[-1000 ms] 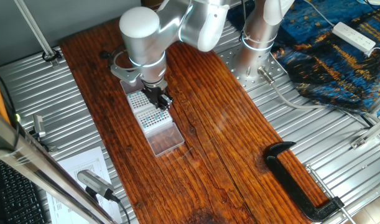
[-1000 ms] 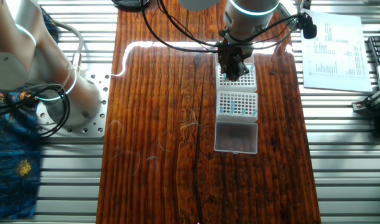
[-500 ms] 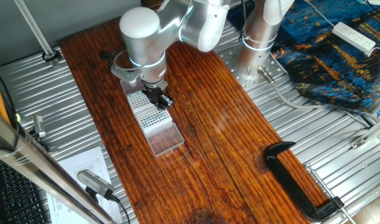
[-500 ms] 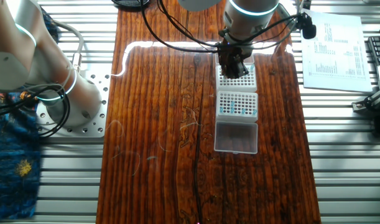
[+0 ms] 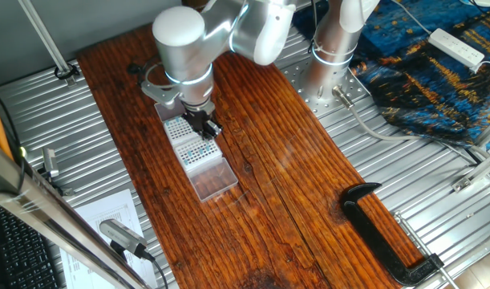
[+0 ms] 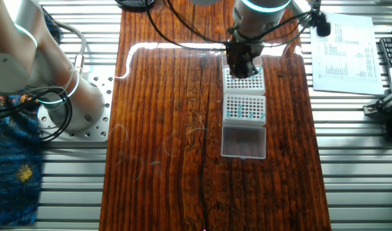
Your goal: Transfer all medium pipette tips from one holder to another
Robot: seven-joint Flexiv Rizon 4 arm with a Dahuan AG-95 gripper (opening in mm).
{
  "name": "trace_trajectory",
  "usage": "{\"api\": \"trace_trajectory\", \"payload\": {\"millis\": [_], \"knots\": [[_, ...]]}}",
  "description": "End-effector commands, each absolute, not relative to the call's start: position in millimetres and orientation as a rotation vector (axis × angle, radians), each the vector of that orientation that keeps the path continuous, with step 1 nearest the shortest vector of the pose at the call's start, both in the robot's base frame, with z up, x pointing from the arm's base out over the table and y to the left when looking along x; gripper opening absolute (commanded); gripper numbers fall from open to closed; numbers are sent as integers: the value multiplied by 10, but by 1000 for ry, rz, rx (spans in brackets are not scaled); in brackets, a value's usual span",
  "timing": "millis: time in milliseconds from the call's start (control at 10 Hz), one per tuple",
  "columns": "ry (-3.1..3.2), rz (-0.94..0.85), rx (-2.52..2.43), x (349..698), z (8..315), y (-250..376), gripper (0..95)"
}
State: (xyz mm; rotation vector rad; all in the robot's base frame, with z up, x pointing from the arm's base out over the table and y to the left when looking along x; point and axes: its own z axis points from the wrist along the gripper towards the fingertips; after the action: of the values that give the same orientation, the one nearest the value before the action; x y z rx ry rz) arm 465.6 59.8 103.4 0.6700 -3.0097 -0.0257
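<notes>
Wood-grain bench (image 6: 163,128) on a ribbed metal deck, papers off to one side, black C-clamp (image 5: 385,233) lying near one end. Two tip racks sit end to end: far rack (image 6: 244,82) under the arm, near rack (image 6: 244,107) next to it, then an open clear lid (image 6: 243,141) lying flat beyond that.

Medium pipette tips (image 6: 246,109) read as bluish dots, mostly in the near rack; far rack looks mostly white and bare, though the arm hides part of it.

Claw (image 6: 242,67) hangs low over the far rack, pointing down. Fingers look close together, but can't tell if a tip is pinched between them or if it's just shut; too small and dark in both views.

Risks from here:
- slight offset over a hole → tip jams on the rack face or drops onto the bench
- tips sparse, but the claw could knock neighbours
- racks look unfixed; a side push could slide them
</notes>
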Motion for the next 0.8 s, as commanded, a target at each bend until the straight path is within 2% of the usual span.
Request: {"api": "trace_trajectory", "payload": {"millis": [100,400,800], "knots": [[-3016,-25,667,4671,1076,593,0],[-3016,-8,638,4815,1381,640,0],[-2983,0,733,5050,1612,399,0]]}}
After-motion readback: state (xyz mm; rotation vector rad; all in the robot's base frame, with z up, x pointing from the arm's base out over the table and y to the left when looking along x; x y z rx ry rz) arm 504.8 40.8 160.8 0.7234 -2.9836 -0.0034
